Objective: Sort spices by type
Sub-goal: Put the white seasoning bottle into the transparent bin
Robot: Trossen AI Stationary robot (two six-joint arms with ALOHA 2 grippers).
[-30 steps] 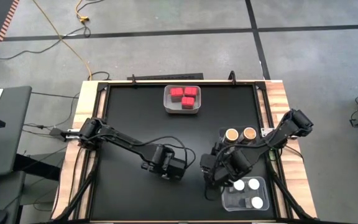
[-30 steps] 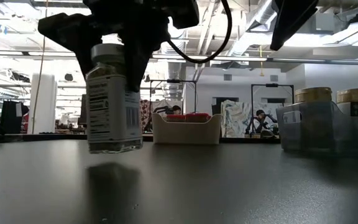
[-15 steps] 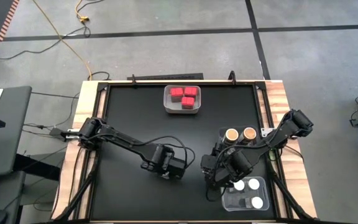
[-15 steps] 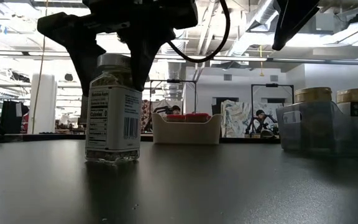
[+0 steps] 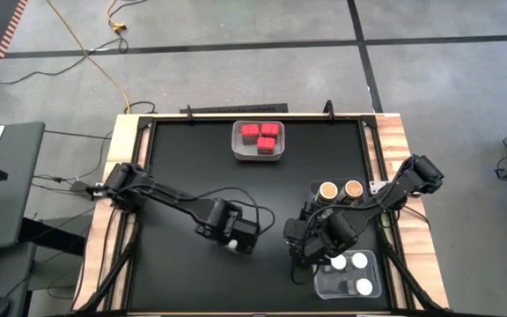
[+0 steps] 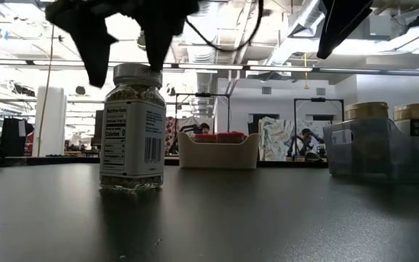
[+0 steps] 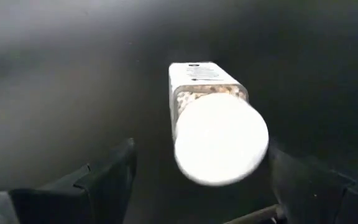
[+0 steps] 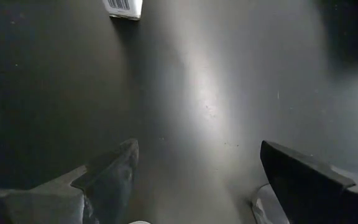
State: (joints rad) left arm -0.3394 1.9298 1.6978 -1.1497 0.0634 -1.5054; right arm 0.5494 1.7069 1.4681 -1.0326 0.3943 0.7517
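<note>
A clear spice jar (image 6: pixel 132 127) with a white lid (image 7: pixel 221 137) and a printed label stands upright on its base on the black table, left of the middle. My left gripper (image 7: pixel 199 182) hovers open just above it, one finger on each side of the lid and clear of it. In the high view the jar's white lid shows at the gripper's near edge. My right gripper (image 8: pixel 197 180) stands open over bare table, beside the clear bin (image 5: pixel 346 275) that holds several white-lidded jars. Three red boxes (image 5: pixel 260 134) lie in the white bin (image 5: pixel 258 154) at the far middle.
Two brown-lidded jars (image 5: pixel 341 189) stand at the right, far of the clear bin; in the low view they show behind a clear wall (image 6: pixel 369 149). The black table's left half and near middle lie bare but for the jar under my left gripper. Wooden rails (image 5: pixel 117 176) border the table's sides.
My left gripper has come down with the white-lidded jar, which hung tilted just above the table, and set it upright on its base. It has then opened, let go and gone up a little. The jar stays where it was put.
</note>
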